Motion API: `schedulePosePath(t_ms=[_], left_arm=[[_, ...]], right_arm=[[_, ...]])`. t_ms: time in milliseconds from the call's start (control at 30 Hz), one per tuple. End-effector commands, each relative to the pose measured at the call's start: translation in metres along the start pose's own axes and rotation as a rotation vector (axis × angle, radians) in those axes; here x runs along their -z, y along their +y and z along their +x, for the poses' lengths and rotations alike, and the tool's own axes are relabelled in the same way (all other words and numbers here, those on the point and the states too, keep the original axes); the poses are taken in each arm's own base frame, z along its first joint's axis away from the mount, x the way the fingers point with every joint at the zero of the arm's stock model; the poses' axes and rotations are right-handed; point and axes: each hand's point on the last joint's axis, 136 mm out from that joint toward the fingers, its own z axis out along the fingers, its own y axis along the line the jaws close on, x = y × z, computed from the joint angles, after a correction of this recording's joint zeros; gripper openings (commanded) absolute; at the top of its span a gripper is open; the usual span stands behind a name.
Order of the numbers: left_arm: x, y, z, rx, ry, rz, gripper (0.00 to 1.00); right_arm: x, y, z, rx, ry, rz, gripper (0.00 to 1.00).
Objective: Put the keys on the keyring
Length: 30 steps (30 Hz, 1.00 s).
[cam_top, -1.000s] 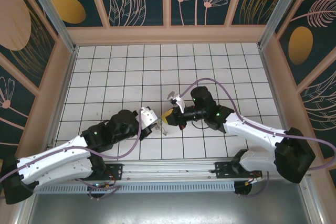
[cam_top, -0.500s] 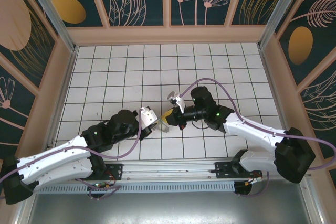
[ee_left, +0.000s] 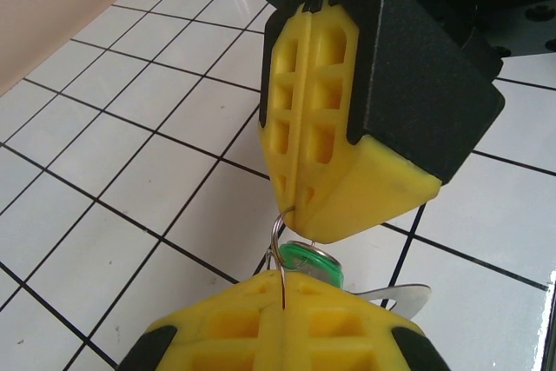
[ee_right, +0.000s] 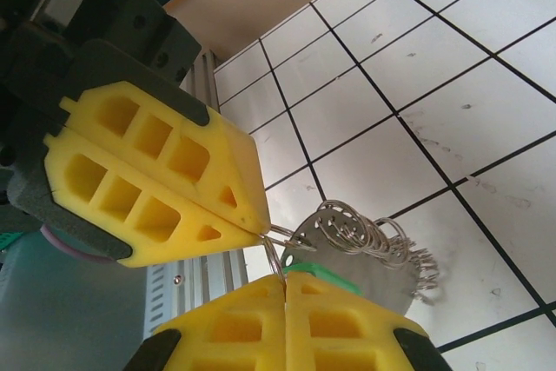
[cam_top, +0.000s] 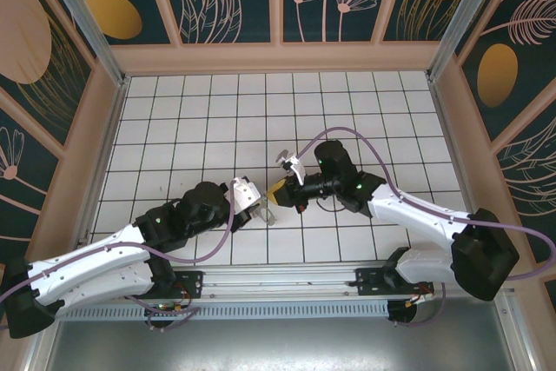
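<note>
My left gripper and right gripper meet tip to tip above the tiles, both shut. Each pinches the same thin silvery wire ring, which runs from the seam of my left fingers up to the right gripper's tip. That ring belongs to the keyring, a flat grey plate with several wire rings along one edge, hanging just behind my right fingers. The key's green head sits right against the pinched ring, partly hidden by the fingers. Its green edge peeks over the right fingers.
White tiled floor stretches away behind the grippers. Wooden walls close it in at the back and sides. A metal rail runs along the near edge by the arm bases. The right arm's purple cable loops over the floor.
The right gripper has stayed in place. Both grippers stay shut at the same meeting point.
</note>
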Motion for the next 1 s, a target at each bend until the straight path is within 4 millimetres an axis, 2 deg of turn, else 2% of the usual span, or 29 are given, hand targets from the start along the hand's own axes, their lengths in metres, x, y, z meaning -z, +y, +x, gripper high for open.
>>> schedulePosePath(t_ms=[0, 367, 700, 967], left_arm=[[0.005, -0.004, -0.024, -0.016, -0.073, 0.023, 0.0], [0.007, -0.005, -0.026, -0.02, -0.081, 0.025, 0.0], [0.007, -0.004, -0.027, -0.018, -0.083, 0.02, 0.0], [0.005, -0.001, -0.023, -0.018, -0.067, 0.0, 0.0]], right_arm=[[0.002, 0.004, -0.015, -0.001, -0.021, -0.016, 0.0], [-0.002, -0.005, -0.008, -0.031, 0.016, 0.013, 0.0], [0.001, -0.002, -0.007, -0.029, 0.017, 0.009, 0.0], [0.007, 0.004, -0.016, -0.013, -0.02, 0.005, 0.0]])
